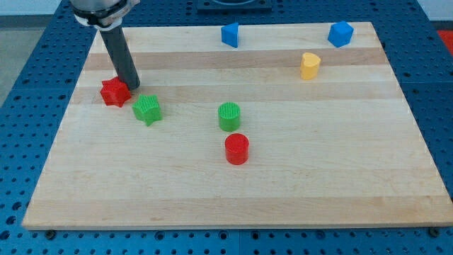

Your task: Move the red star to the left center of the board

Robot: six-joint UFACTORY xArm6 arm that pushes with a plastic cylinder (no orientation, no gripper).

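The red star [114,92] lies on the wooden board [233,191] near its left edge, a little above mid-height. My tip [132,86] rests on the board just right of the star, touching or almost touching its right side. The dark rod rises from there toward the view's top left. A green star [147,109] lies just below and right of my tip.
A green cylinder [229,116] and a red cylinder [237,149] sit near the board's middle. A blue block [230,35] and a second blue block [340,33] lie along the top edge. A yellow block [309,65] sits at upper right.
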